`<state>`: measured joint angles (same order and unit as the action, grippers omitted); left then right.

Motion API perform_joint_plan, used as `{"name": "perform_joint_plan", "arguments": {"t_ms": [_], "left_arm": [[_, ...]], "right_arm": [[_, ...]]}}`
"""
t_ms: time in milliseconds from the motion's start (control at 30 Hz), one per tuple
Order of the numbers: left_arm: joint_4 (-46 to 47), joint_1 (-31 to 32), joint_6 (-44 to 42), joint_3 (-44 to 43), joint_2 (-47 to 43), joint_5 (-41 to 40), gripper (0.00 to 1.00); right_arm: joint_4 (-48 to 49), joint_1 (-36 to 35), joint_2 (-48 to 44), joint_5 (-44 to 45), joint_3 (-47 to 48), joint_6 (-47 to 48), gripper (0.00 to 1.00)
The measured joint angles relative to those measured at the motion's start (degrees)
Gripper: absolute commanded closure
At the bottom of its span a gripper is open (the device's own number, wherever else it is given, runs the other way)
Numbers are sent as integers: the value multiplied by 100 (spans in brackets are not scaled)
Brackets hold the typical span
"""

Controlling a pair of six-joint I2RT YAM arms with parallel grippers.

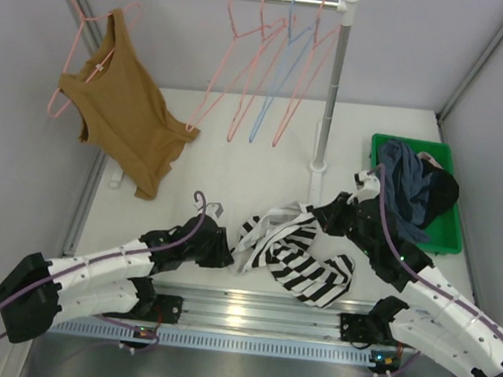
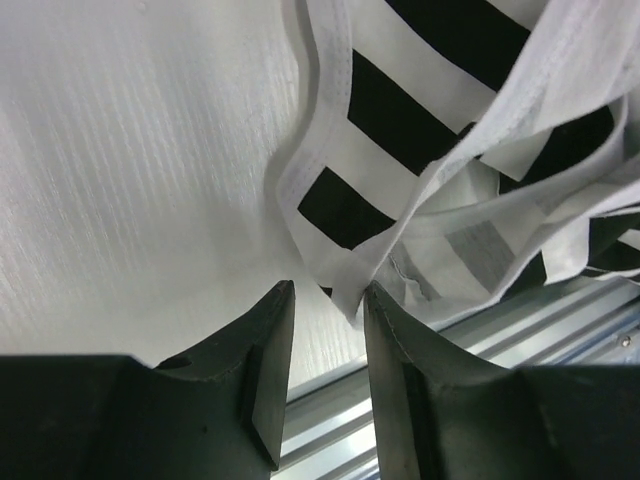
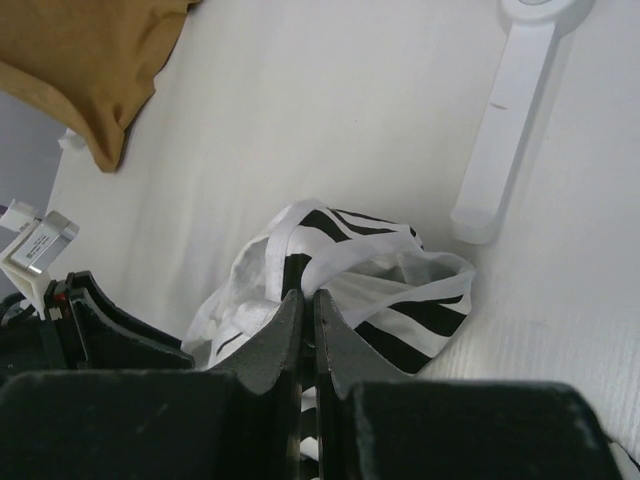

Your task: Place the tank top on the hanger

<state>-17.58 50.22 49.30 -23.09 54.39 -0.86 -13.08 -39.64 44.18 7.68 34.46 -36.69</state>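
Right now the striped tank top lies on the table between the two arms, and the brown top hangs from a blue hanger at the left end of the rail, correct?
Not quite: the brown top hangs from a pink hanger, not a blue one, as the top external view shows. The striped tank top does lie on the table.

Rack post (image 1: 331, 98) just behind tank top (image 1: 306, 266)
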Motion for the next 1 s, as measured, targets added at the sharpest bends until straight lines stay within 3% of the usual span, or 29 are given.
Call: {"name": "perform_joint_plan", "arguments": {"t_ms": [100,233,267,367,567,767,1000], "left_arm": [[262,13,-4,52,195,-208,63],[741,85,-44,140,402,-442,73],[822,109,-63,153,417,-487,85],[922,160,-142,155,376,-638,100],[192,168,-409,-238,-181,-955,100],[-1058,168,-874,-1880,-1126,-1263,100],[-1764,170,-1510,-4221,-1104,-1377,100]], "right_arm": [[-26,-11,0,4,0,2,99],[-28,-28,2,13,2,9,99],[-33,-33,2,15,4,13,99],[-72,-37,9,24,37,57,99],[-446,-39,72,37,627,258,100],[-813,-39,173,17,1840,647,100],[-1051,-63,501,-219,3709,1038,100]]}}
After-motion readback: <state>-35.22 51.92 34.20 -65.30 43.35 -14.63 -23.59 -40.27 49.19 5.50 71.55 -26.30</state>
